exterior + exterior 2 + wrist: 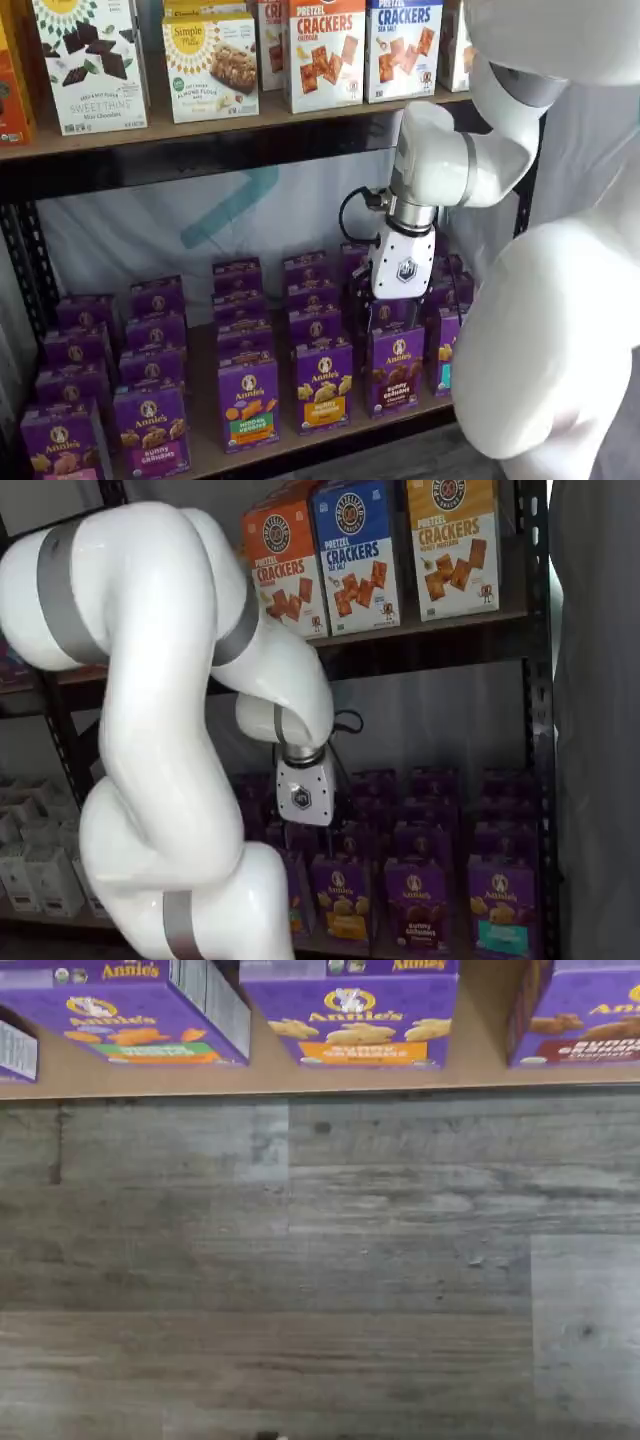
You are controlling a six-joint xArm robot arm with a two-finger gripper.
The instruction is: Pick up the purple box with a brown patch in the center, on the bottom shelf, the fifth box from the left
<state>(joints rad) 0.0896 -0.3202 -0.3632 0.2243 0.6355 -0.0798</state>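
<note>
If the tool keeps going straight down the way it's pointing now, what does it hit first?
Probably the grey plank floor in front of the brown wooden bottom shelf. The white-bodied tool points down over the floor, near the purple bunny grahams box, though depth is unclear.

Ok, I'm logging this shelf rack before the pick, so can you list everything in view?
Small purple Annie's carton with brown bunny cookies, the purple box: one, purple, front row of bottom shelf.
Other purple Annie's cartons: many, purple with orange, yellow or teal bands, in rows on the brown wooden bottom shelf.
Pretzel crackers cartons: several, orange, blue and yellow, upper shelf.
White Simple Mills cartons: two, upper shelf.
Grey plank floor: below the shelf edge.
White robot arm: one, before the rack.
Gripper: white body, black fingers, above the floor in front of the shelf; opening unclear.
</note>
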